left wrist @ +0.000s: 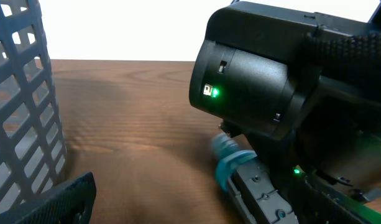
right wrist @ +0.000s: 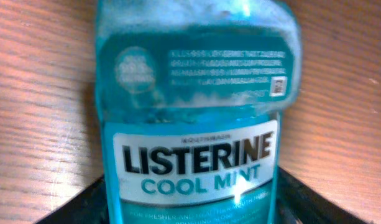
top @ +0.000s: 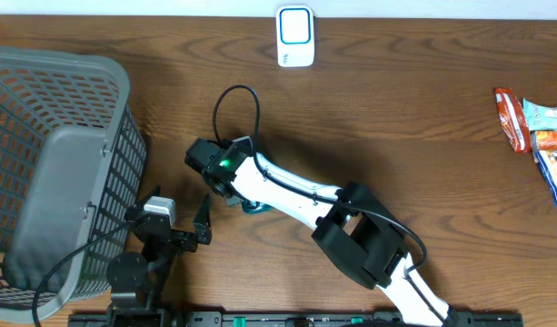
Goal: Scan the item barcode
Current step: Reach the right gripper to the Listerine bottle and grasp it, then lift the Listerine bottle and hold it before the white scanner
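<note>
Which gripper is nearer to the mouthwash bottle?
Right. The right gripper is at the bottle, one finger on each side; the left gripper stands apart from it, near the basket.

Far left: basket (top: 125, 145); rear centre: scanner (top: 295, 36); far right: packets (top: 537, 136); mid-table: bottle (right wrist: 190, 124).

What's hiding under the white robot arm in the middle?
A blue Listerine Cool Mint bottle lies on the wooden table under the right arm. From above only a teal sliver shows; the arm covers the rest. Its underside is hidden.
</note>
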